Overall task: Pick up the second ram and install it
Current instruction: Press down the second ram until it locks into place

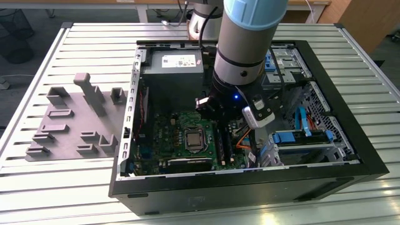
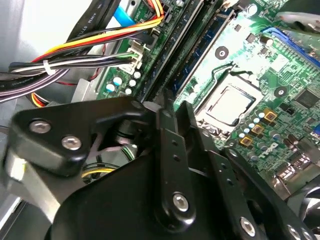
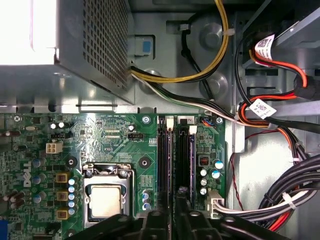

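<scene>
Now the second ram (image 2: 200, 50) sits thin, blue-green, in its slot

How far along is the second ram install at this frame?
Done: a blue-green ram stick already lies along a motherboard slot. In hand: the end effector is low over the memory slots inside the case. Left: I cannot tell whether that stick is the second one, so a latched second stick is unconfirmed.

The exterior view looks down from above at the open computer case (image 1: 350, 164); both wrist views sit close over its motherboard (image 3: 125, 145), probably sharing the processor socket (image 2: 227, 105).
</scene>
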You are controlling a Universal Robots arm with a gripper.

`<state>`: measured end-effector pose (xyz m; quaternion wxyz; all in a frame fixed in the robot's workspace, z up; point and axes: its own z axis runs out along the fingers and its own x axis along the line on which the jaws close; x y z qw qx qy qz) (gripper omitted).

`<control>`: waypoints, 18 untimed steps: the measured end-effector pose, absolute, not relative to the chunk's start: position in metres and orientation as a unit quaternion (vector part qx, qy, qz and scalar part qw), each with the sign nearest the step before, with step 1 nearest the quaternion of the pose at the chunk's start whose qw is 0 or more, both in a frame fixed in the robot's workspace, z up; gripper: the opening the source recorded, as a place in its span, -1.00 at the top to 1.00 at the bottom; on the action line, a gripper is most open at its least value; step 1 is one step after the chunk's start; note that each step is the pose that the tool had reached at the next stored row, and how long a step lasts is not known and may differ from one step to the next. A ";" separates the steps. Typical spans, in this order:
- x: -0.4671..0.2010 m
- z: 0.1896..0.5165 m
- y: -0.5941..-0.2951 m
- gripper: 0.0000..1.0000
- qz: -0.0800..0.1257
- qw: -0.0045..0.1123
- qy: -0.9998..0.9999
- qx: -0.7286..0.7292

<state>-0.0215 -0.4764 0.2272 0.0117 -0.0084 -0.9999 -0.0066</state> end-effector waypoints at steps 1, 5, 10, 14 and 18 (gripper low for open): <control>-0.021 0.227 -0.476 0.60 -0.007 0.012 -1.000 -0.008; -0.022 0.227 -0.476 0.79 -0.007 0.012 -1.000 -0.008; -0.022 0.222 -0.476 0.79 -0.006 0.012 -1.000 -0.008; -0.022 0.219 -0.477 0.79 -0.006 0.012 -1.000 -0.008; -0.022 0.216 -0.477 0.79 -0.006 0.012 -1.000 -0.008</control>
